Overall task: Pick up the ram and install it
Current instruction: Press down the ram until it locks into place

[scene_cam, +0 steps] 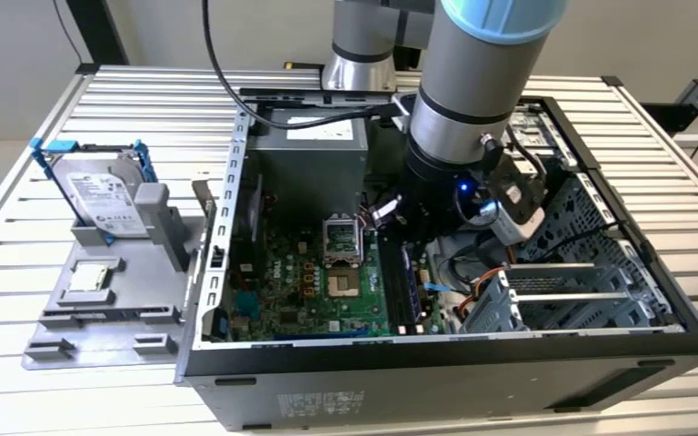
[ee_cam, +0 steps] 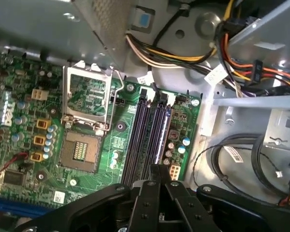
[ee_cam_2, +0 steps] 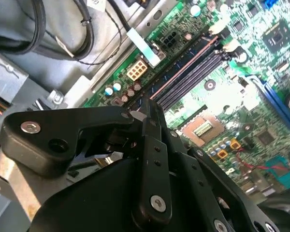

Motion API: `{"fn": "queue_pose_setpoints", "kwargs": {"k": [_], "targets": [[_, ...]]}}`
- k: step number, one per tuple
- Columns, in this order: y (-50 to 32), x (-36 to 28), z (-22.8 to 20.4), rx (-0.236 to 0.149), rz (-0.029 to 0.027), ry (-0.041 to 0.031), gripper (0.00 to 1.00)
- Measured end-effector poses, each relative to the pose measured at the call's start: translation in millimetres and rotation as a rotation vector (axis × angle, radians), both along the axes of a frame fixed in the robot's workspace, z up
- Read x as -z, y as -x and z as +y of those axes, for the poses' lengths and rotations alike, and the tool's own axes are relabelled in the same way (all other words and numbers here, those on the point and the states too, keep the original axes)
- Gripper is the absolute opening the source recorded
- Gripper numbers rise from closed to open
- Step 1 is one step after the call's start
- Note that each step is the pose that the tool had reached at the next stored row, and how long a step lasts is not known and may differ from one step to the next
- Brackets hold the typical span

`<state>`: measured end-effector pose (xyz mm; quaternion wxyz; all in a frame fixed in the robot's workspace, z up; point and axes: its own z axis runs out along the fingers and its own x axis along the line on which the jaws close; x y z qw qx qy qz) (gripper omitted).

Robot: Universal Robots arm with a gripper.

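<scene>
The ram (ee_cam: 160, 130) is seen standing edge-up in one of the black memory slots (ee_cam: 139, 135) on the motherboard (ee_cam: 111, 159), beside the CPU socket (ee_cam: 79, 152). In the second wrist view it is read as a thin coppery line (ee_cam_2: 183, 67) along the slot bank. Whether it is fully seated cannot be told.

The gripper (ee_cam: 159, 169) is placed right at the ram's near end, jaws clenched together, nothing seen between them.

All of this is inside the open computer case (scene_cam: 446, 363), set mid-bench (scene_cam: 83, 409). A hard drive (scene_cam: 104, 202) is parked in a holder toward the bench's edge at the exterior view's left.

Risks, as judged:
- One-ended pressure could leave the stick tilted and half-latched.
- If the notch is misaligned, contacts or the slot could be damaged by force.
- Nearby cables (ee_cam: 241, 67) could be snagged by the wrist.
</scene>
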<state>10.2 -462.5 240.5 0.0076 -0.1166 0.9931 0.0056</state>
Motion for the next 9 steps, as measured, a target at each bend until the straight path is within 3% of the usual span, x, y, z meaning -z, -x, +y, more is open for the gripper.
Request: {"fn": "queue_pose_setpoints", "kwargs": {"k": [9], "targets": [[0.0,0.0,-0.1,-0.163,-0.0016,0.0026,0.00]]}}
